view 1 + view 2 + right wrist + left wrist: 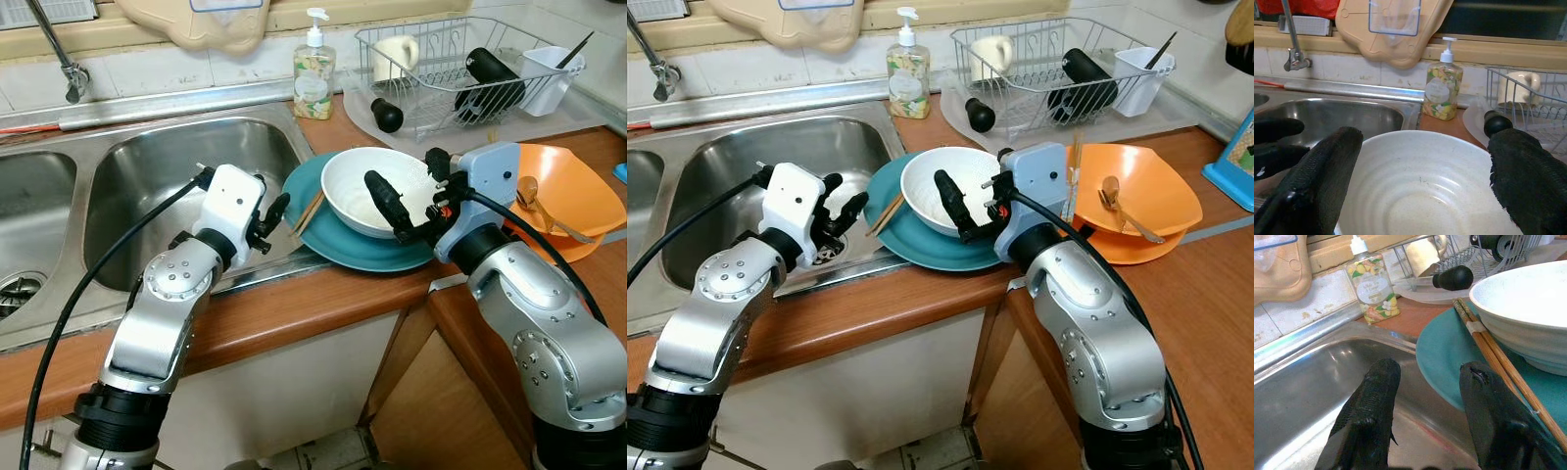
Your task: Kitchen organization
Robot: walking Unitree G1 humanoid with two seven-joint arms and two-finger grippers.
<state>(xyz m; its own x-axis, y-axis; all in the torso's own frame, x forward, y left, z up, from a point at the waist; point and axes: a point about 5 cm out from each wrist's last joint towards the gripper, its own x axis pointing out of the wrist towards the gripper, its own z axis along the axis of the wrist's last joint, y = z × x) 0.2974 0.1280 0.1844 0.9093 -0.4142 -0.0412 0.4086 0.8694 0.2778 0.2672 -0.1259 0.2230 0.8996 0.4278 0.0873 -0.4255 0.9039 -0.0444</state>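
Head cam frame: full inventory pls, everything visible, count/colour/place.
Sink: 2 basins, steel, left of the counter.
Tap: 1, metal, above the sink.
Soap bottle: 1, clear with floral label, behind the sink.
Plate: 1, teal, counter beside the sink.
White bowl: 1, on the plate.
Chopsticks: 1 pair, wooden, on the plate, left of the bowl.
Orange bowls: 2 stacked, right counter, a spoon inside.
Dish rack: 1, wire, back right; holds a cream mug, a black bottle, a white caddy.
Left gripper: open, over the sink edge by the plate.
Right gripper: open, straddling the white bowl.
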